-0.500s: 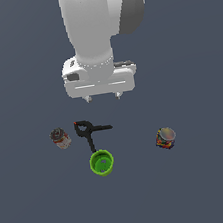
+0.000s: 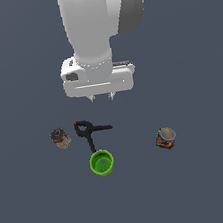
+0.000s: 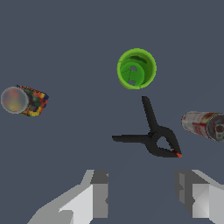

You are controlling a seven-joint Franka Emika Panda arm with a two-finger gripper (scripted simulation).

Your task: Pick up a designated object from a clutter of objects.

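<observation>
Four small items sit on the dark surface [image 2: 214, 179], and the black spring clamp [image 2: 90, 132] lies flat among them: two thin handles spread in a V, looped jaw, tiny red-orange tip. One handle points at the green cup [image 2: 101, 163], nearly touching its rim. On the exterior view's left, the brownish can [image 2: 60, 138] lies near the looped jaw; the multicoloured can [image 2: 165, 138] lies well apart on the right. Above the clamp hangs the claw [image 2: 102, 97], fingers [image 3: 89, 201] spread wide, gripping nothing.
</observation>
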